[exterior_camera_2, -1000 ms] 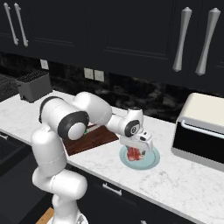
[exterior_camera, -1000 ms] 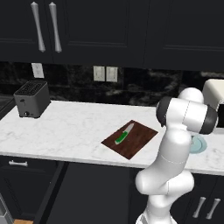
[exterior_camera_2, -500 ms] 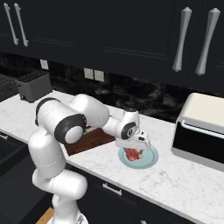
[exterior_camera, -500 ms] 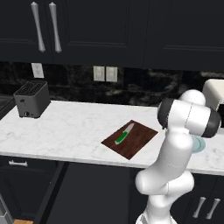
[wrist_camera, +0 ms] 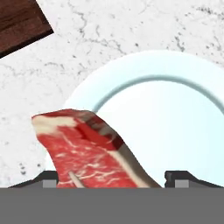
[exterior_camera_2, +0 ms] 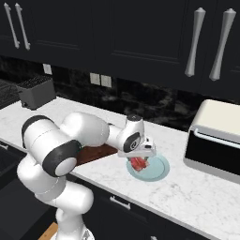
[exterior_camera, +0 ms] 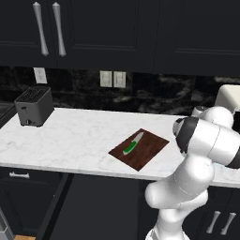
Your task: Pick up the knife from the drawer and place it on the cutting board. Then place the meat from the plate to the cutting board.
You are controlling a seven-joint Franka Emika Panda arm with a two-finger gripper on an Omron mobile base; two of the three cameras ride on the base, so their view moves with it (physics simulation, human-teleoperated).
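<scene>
Hovering low over the plate (exterior_camera_2: 159, 169), the gripper (exterior_camera_2: 139, 161) pinches the meat (wrist_camera: 85, 151) between its jaws, a soft, slick slab likely best held mid-body.

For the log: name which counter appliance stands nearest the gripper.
The white-topped oven, right of the plate under the gripper; the toaster sits far left.

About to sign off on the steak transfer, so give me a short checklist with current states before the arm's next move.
1. Green-handled knife on dark reddish-brown cutting board: ok.
2. Bare board area for the meat: ok.
3. Red-pink raw steak between the gripper fingertips: ok.
4. Firm grasp on it: cannot tell.
5. Steak clear of the pale blue-green round plate: cannot tell.
6. White marble counter between plate and board unobstructed: ok.
</scene>
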